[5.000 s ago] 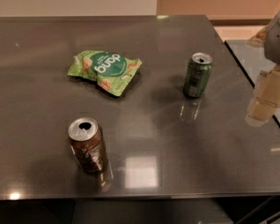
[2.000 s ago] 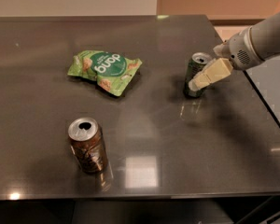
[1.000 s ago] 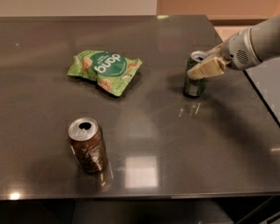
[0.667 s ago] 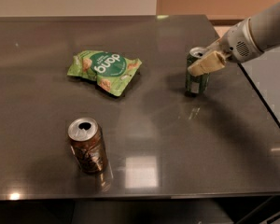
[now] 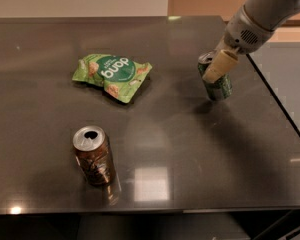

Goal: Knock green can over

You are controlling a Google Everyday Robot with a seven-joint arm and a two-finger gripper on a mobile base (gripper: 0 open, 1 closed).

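Note:
The green can (image 5: pixel 219 88) stands at the right side of the dark table (image 5: pixel 170 149), tilted with its silver top leaning to the left. My gripper (image 5: pixel 218 66) reaches in from the upper right on the grey arm (image 5: pixel 257 14). Its beige tip lies against the can's upper part and covers some of its top and side. The can's lower half shows below the gripper.
A brown can (image 5: pixel 94 156) stands upright at the front left. A flat light-green snack bag (image 5: pixel 111 74) lies left of the middle. The table's right edge (image 5: pixel 282 114) runs a short way to the right of the green can.
The gripper came from the right and reached the green can's top. The arm has moved down and sideways toward the can, and the can now tilts instead of standing straight.

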